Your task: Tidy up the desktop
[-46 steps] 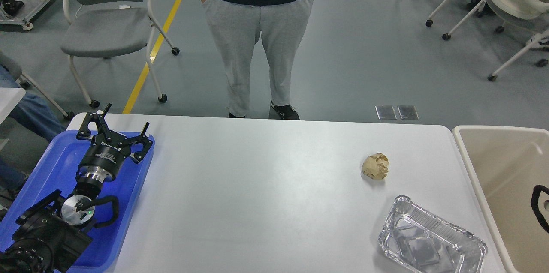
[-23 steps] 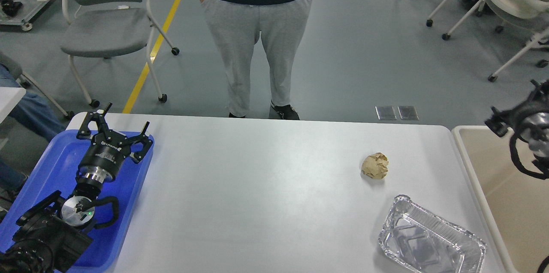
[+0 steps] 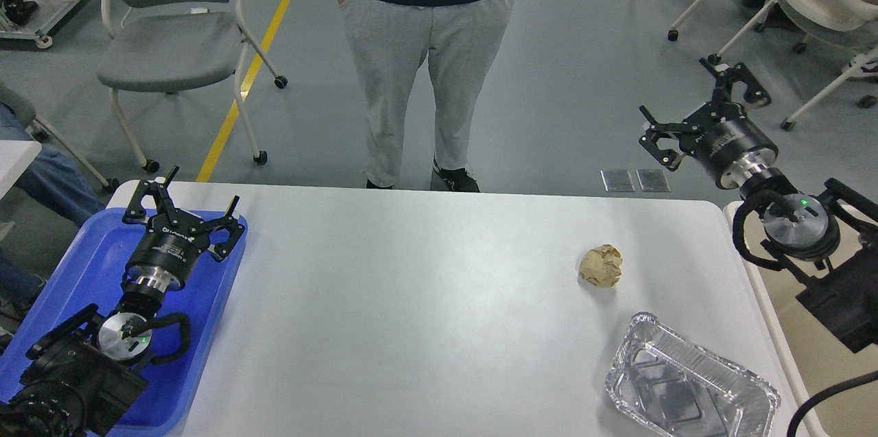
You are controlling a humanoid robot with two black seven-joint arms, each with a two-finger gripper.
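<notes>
The white desktop (image 3: 425, 300) fills the middle of the head view. A crumpled brown paper ball (image 3: 601, 266) lies on its right part. An empty foil container (image 3: 689, 392) lies at the front right corner. My left gripper (image 3: 194, 192) is open and empty above the far end of the blue tray (image 3: 82, 265) at the left. My right gripper (image 3: 693, 97) is open and empty, raised beyond the desktop's far right corner, well above and behind the paper ball.
A beige bin (image 3: 816, 355) stands against the desktop's right edge, under my right arm. A person (image 3: 429, 53) stands just behind the far edge. Grey chairs (image 3: 171, 39) stand at the back left and white chairs at the back right.
My right arm has risen from the bin at the right edge and swung up and left, its gripper now high beyond the far right corner. The left arm has not moved.
</notes>
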